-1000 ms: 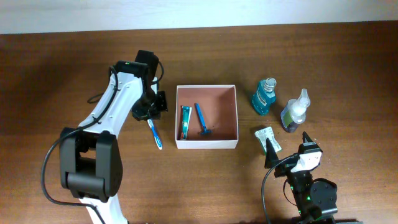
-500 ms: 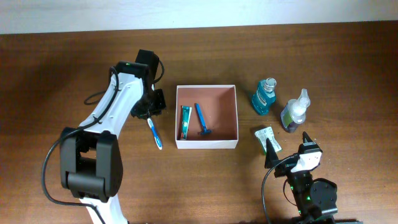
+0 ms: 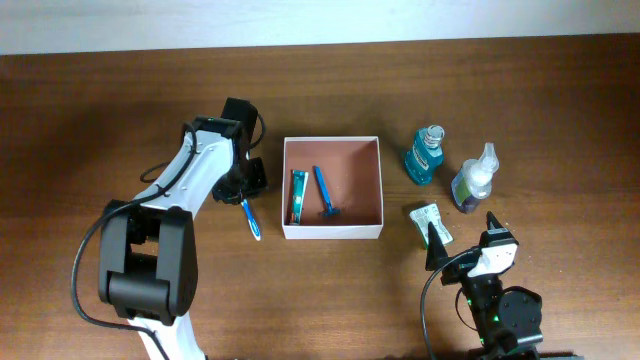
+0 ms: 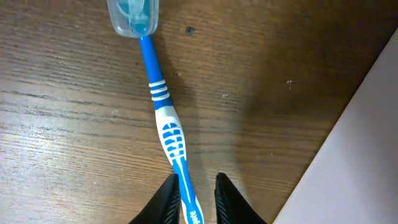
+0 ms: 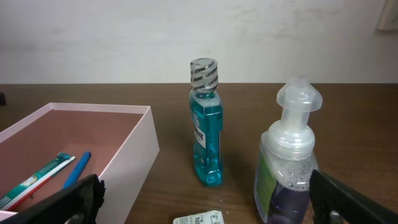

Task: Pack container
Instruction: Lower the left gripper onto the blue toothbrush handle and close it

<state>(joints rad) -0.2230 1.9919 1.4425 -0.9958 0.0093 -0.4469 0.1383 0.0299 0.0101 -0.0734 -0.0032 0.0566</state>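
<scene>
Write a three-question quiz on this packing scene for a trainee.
1. Which gripper has its fingers on either side of the toothbrush handle, on the table beside the container?
2. True or false: the toothbrush lies inside the container.
3. Which item already lies in the container? A. mouthwash bottle B. razor C. pump bottle

Key:
1. The left gripper.
2. False. It lies on the table, left of the container.
3. B.
</scene>
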